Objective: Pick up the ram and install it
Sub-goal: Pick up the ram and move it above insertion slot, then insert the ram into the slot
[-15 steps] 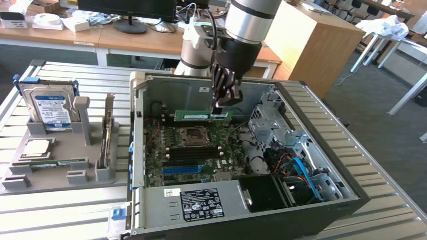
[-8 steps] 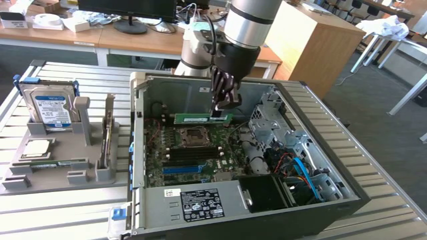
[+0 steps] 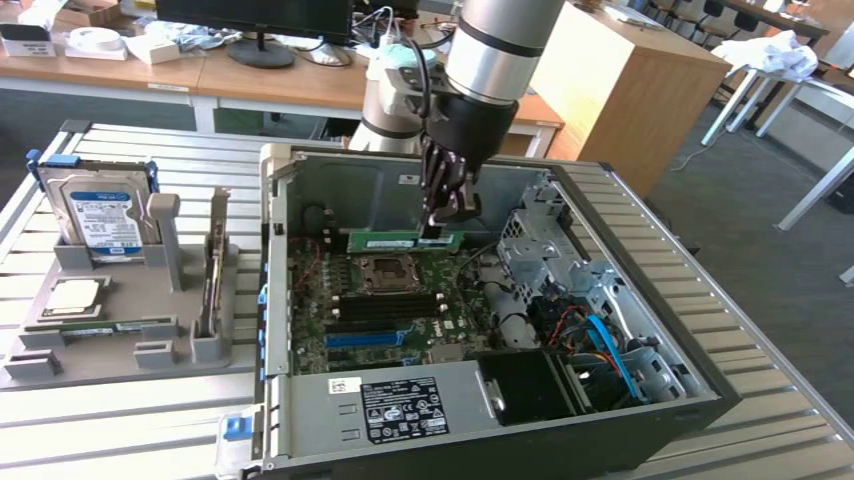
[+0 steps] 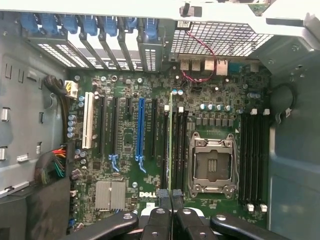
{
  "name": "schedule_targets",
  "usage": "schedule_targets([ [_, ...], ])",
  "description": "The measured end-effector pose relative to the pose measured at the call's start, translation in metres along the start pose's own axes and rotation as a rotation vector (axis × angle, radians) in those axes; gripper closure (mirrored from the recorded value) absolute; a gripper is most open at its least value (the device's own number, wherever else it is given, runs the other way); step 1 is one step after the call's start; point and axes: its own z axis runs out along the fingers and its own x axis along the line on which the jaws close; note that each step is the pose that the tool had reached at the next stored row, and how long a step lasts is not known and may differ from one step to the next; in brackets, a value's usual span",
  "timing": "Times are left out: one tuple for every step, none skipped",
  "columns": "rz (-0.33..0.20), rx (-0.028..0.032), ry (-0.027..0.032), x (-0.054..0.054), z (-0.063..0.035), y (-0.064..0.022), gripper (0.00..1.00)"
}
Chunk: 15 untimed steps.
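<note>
- Gripper (image 4: 170, 196): black fingers pressed together on the top edge of the ram (image 4: 171, 140), which is seen edge-on as a thin green line running away from the wrist camera.
- In the wrist view the ram lines up over the black memory slots (image 4: 177, 150), between the long blue slot (image 4: 140, 125) and the CPU socket (image 4: 211, 165).
- Cannot tell whether its lower edge touches a slot or hangs just above.
- Exterior view: gripper (image 3: 441, 228) reaches straight down into the open computer case (image 3: 627, 400).
- The ram (image 3: 400, 241) is level, long side across the case, above the socket (image 3: 387, 268), with its white label facing the camera.
- Motherboard (image 4: 125, 150) lies flat on the case floor; the socket is empty with its metal frame shut.
- A second bank of black slots (image 4: 252, 155) on the far side of the socket is unfilled.
- Grey holder tray (image 3: 120, 345) sits outside the case, on the exterior view's left.
- The tray carries a hard drive (image 3: 96, 215) standing upright and a square silver processor chip (image 3: 74, 295) lying flat.
</note>
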Motion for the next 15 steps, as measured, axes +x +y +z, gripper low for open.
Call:
schedule_targets([
  [0.0,0.0,0.0,0.0,0.0005,0.0,0.88],
  [0.0,0.0,-0.0001,0.0,0.0009,-0.0001,0.88],
  [0.0,-0.0001,0.0001,0.0,0.0011,0.0,0.88],
  [0.0,-0.0001,0.0001,0.0,0.0011,0.0,0.88],
  [0.0,-0.0001,0.0001,0.0,0.0011,0.0,0.88],
  [0.0,-0.0001,0.0001,0.0001,0.0011,0.0,0.88],
  [0.0,0.0,0.0,0.0,0.0011,0.0,0.88],
  [0.0,0.0,0.0,0.0,0.0011,-0.0001,0.88],
  [0.0,0.0,0.0,0.0,0.0012,-0.0001,0.88],
  [0.0,0.0,-0.0001,0.0,0.0012,-0.0001,0.88],
  [0.0,0.0,0.0,0.0,0.0012,0.0,0.88],
  [0.0,0.0,-0.0001,0.0,0.0012,0.0,0.88],
  [0.0,0.0,0.0,0.0,0.0011,0.0,0.88],
  [0.0,0.0,0.0,0.0,0.0011,-0.0001,0.88],
  [0.0,0.0,-0.0001,0.0,0.0012,-0.0001,0.88],
])
